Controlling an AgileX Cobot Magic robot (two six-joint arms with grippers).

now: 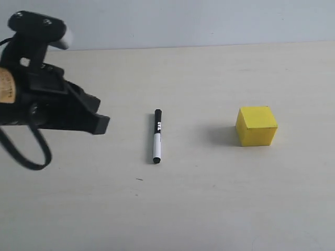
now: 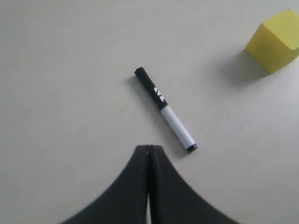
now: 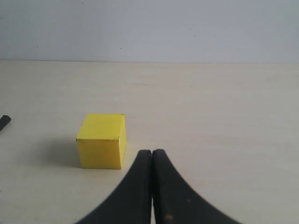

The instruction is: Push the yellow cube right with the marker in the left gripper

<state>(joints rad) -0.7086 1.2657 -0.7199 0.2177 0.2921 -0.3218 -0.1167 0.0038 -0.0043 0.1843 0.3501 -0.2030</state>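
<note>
The marker (image 1: 157, 136) lies flat on the pale table, black cap end away from me, white barrel nearer; it also shows in the left wrist view (image 2: 165, 109). Nothing holds it. My left gripper (image 1: 103, 124) hovers to its left, black fingers pressed together and empty (image 2: 149, 148). The yellow cube (image 1: 256, 126) rests on the table right of the marker, apart from it, and appears at a corner of the left wrist view (image 2: 275, 40). My right gripper (image 3: 152, 153) is shut and empty, held above the table some way back from the cube (image 3: 102, 141). The right arm is outside the exterior view.
A pale beige table (image 1: 199, 204) meets a light grey wall at the back. A loose black cable (image 1: 31, 157) loops below the left arm. The marker's black tip (image 3: 3, 122) peeks in at the edge of the right wrist view.
</note>
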